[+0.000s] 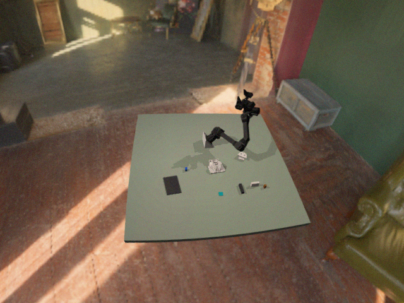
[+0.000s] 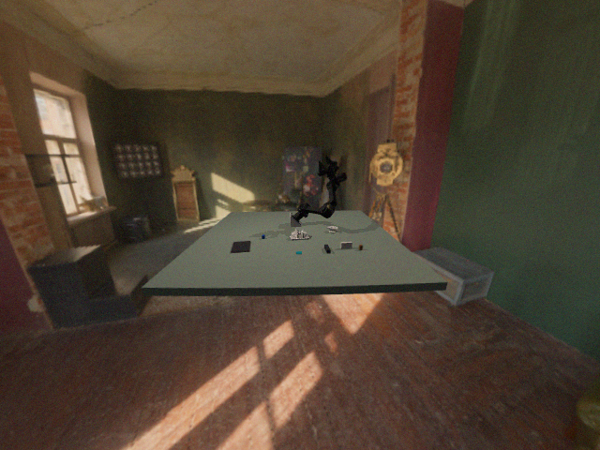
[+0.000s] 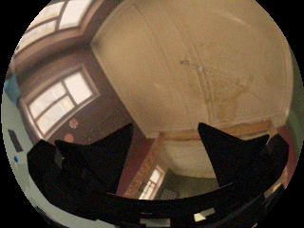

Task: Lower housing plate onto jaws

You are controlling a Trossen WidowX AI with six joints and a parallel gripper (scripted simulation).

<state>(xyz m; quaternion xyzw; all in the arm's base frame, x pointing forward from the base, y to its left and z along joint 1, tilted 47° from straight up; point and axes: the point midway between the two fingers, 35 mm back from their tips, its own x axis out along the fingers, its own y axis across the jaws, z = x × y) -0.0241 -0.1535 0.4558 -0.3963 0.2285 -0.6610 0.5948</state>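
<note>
A white assembly (image 1: 216, 166) (image 2: 300, 235) with raised parts sits near the middle of the table; its pins, jaws and stubs are too small to tell apart. A smaller white piece with dark spots (image 1: 242, 155) (image 2: 332, 228), which looks like the housing plate, lies apart from it, behind and to the right. My gripper (image 1: 242, 94) (image 3: 166, 125) is open and empty. It is raised high above the table's back right part, well away from both white things, and in the wrist view the ceiling and walls show between its fingers.
On the green table (image 1: 182, 218) (image 2: 291, 277) are a dark flat panel (image 1: 172, 185) (image 2: 240, 247), a blue cube (image 1: 185, 168) (image 2: 262, 236), a teal square (image 1: 220, 194) (image 2: 298, 252), a black block (image 1: 241, 188), a white-grey block (image 1: 254, 184) and a brown piece (image 1: 264, 186). My arm's base stands behind the assembly.
</note>
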